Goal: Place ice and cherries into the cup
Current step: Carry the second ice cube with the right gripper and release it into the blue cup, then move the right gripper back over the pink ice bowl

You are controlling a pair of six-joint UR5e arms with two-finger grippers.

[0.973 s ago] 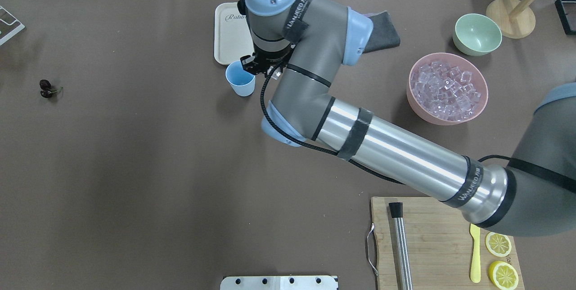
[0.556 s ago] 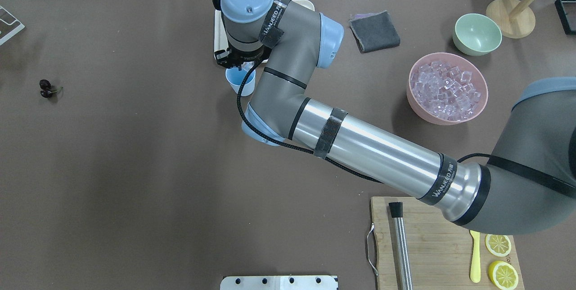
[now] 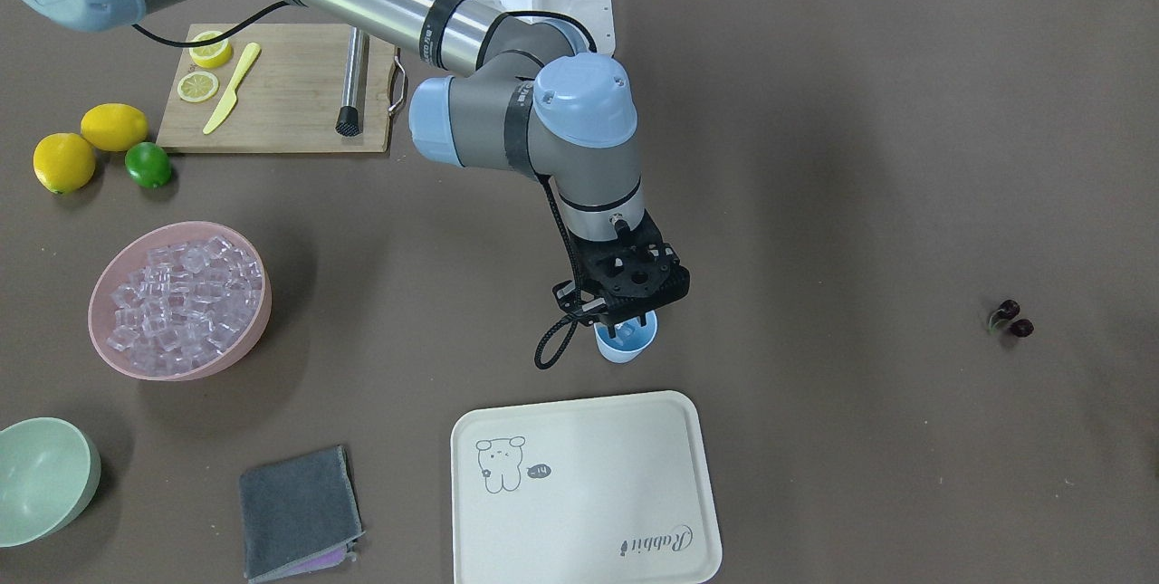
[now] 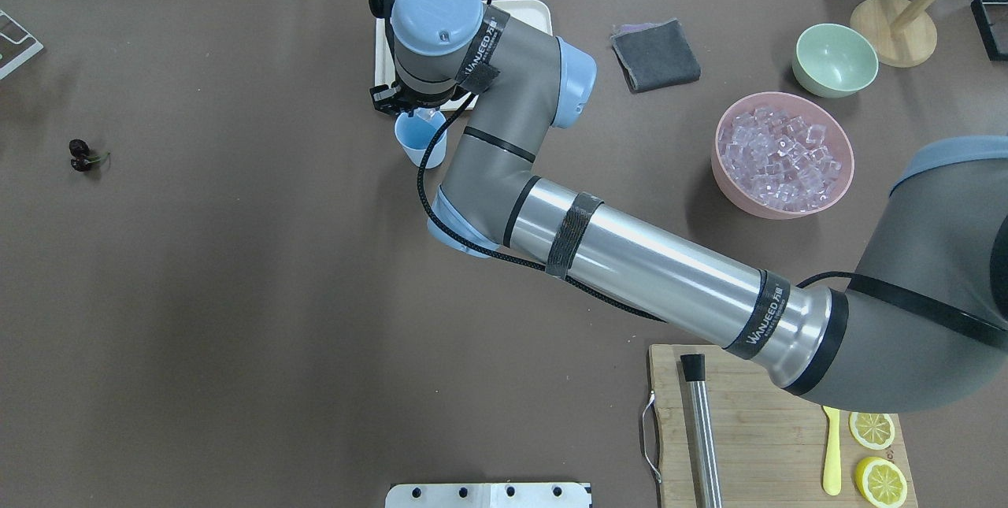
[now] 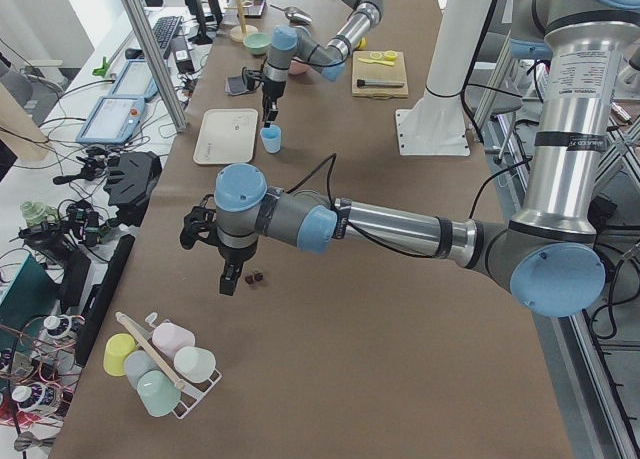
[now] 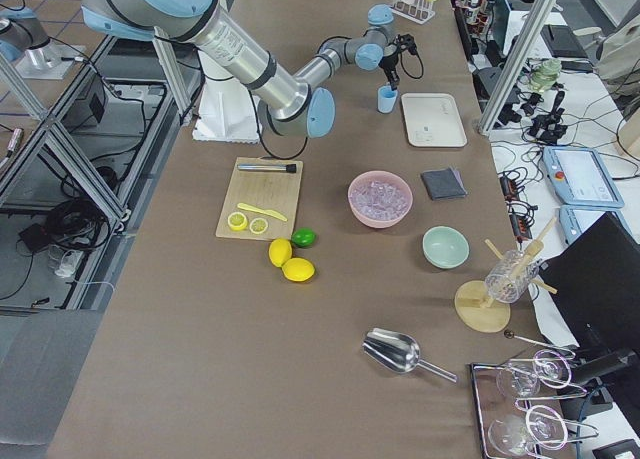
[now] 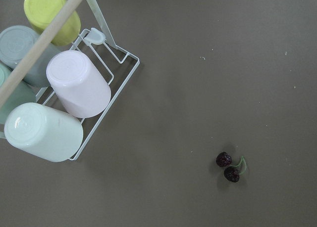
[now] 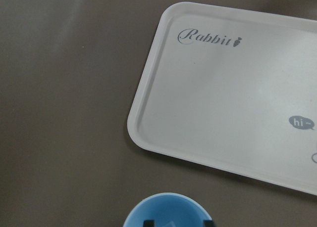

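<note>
The light blue cup [image 3: 627, 346] stands on the brown table just before the cream tray; it also shows in the overhead view [image 4: 423, 144]. My right gripper [image 3: 625, 328] hangs straight above the cup, its fingertips at the rim, shut on a clear ice cube [image 8: 172, 222]. More ice [image 3: 177, 294] fills the pink bowl [image 3: 261, 317]. The cherries [image 4: 79, 155] lie far off at the table's left end and show in the left wrist view [image 7: 228, 166]. My left gripper [image 5: 228, 279] hovers beside them in the exterior left view only; I cannot tell whether it is open or shut.
A cream "Rabbit" tray [image 3: 589, 493] lies right behind the cup. A grey cloth [image 3: 294, 512], a pale green bowl [image 3: 41, 475], a cutting board [image 3: 281, 95] with lemon slices, lemons and a lime [image 3: 148, 165] sit on the right arm's side. A rack of cups [image 7: 64, 93] stands near the cherries.
My right arm has swung left, carrying the gripper from the cup's right side to directly over it. In the last half second it only shifted slightly. The cup and cherries have not moved.
</note>
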